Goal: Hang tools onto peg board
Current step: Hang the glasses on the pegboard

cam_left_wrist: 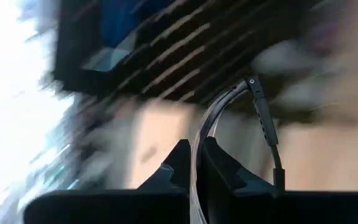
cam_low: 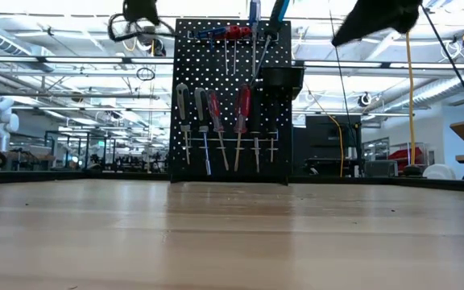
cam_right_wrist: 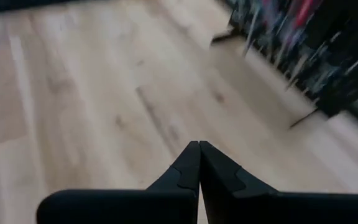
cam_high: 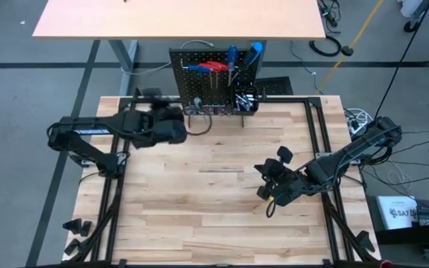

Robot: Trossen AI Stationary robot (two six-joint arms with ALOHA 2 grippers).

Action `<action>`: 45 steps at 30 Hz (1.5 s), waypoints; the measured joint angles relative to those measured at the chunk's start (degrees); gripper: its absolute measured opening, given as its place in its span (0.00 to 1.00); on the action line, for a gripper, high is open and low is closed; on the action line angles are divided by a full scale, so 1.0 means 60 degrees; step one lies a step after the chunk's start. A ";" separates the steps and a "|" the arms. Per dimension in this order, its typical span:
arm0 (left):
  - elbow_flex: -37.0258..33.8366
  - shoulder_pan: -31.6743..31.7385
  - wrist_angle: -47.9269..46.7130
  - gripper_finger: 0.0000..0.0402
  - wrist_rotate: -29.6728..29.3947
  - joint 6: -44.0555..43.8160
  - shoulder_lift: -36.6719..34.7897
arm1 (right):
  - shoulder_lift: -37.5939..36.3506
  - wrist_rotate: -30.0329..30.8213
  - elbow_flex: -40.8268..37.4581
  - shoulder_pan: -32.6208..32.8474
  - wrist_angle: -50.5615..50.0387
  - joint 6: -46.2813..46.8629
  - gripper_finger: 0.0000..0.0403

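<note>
The black peg board (cam_high: 214,74) stands upright at the table's far edge, with red and blue screwdrivers (cam_low: 240,113) hanging on its hooks and a small black bin (cam_low: 283,76) on its right side. My left gripper (cam_left_wrist: 194,144) hovers high, just left of the board's lower left corner, shut on a pair of safety glasses. The glasses also show at the top left of the low view (cam_low: 123,32). My right gripper (cam_right_wrist: 199,146) is shut on nothing, above the table's right half (cam_high: 268,182). My left gripper pinches the lens of the glasses between its two fingers. The fingers point toward the table's right, slanting slightly down. The lens arcs out past the fingertips to a black temple arm (cam_left_wrist: 263,118), clear of the table.
Bare wooden tabletop (cam_high: 214,201) lies in the middle and toward the near edge. Black frame rails (cam_high: 320,149) run along the table's sides. A second tan table (cam_high: 177,18) stands beyond the board, and cables (cam_high: 393,171) lie on the floor at the right.
</note>
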 joint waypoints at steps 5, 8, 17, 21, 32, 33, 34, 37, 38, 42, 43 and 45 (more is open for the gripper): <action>0.0000 0.0214 0.4122 0.04 0.2488 0.2474 -0.0498 | 0.0007 -0.1127 -0.0007 -0.0049 0.0079 0.0360 0.00; -0.0010 0.0686 0.6562 0.04 0.2500 0.2442 -0.0967 | 0.0007 -0.0860 -0.0007 -0.0024 0.0199 0.0355 0.00; -0.2732 0.1693 1.2240 0.04 0.2953 0.3758 -0.1926 | 0.0007 0.0082 -0.0732 0.0563 0.0032 0.1441 0.00; -0.4792 0.1802 1.6555 0.04 0.2936 0.5489 -0.2150 | -0.0419 0.0104 -0.1290 0.0723 -0.0911 0.1934 0.00; -0.6577 0.1681 1.8729 0.04 0.2290 0.6174 -0.2005 | -0.1685 0.1081 -0.1687 0.0403 -0.0928 0.2489 0.00; -0.6567 0.1751 1.8839 0.04 0.2295 0.6173 -0.2032 | -0.1654 0.1077 -0.1687 0.0345 -0.0920 0.2451 0.00; -0.6560 0.1819 1.8925 0.04 0.2286 0.6190 -0.2043 | -0.1598 0.1062 -0.1687 0.0274 -0.0910 0.2419 0.00; -0.6560 0.1975 1.8869 0.04 0.2277 0.6257 -0.1997 | -0.1424 0.1045 -0.1687 0.0082 -0.0871 0.2403 0.00; -0.6561 0.2029 1.8849 0.04 0.2267 0.6301 -0.1975 | -0.1377 0.1030 -0.1687 0.0031 -0.0856 0.2402 0.00; -0.6559 0.2174 1.8935 0.04 0.2098 0.6413 -0.1904 | -0.1151 0.0689 -0.1687 -0.0159 -0.0850 0.2383 0.00; -0.6553 0.2172 1.8929 0.04 0.2113 0.6456 -0.1856 | -0.1117 0.0632 -0.1687 -0.0216 -0.0850 0.2368 0.00; -0.6553 0.2210 1.8868 0.04 0.2161 0.6578 -0.1702 | -0.1058 0.0573 -0.1687 -0.0338 -0.0829 0.2299 0.00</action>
